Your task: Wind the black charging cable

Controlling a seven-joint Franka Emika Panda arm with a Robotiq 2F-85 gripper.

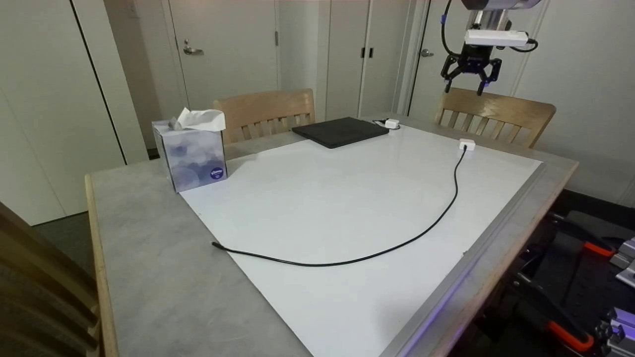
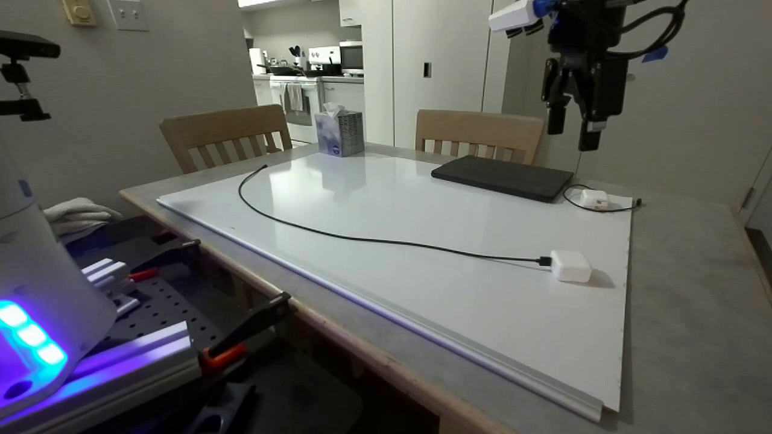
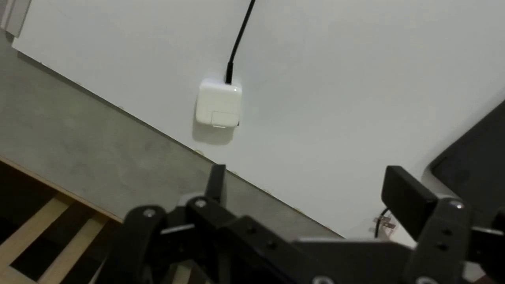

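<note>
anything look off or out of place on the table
Nothing looks spilled or damaged. Mildly untidy: the black charging cable lies unwound across the white board, its free tip poking past the board's edge over the grey tabletop, while the rest lies on it.

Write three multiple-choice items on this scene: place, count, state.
1. What does the long, thin black cable mostly lie on?
A) wooden chair B) flat white board C) cardboard tissue box
2. How many white boxy plugs show?
A) two B) four C) five
3. How is the black two-fingered gripper?
A) shut on cable B) shut on plug C) open, empty

1 B: both exterior views show it crossing the board.
2 A: one at the cable's end, a second plug by the flat black pad.
3 C: wrist view shows jaws apart, nothing gripped.
</note>
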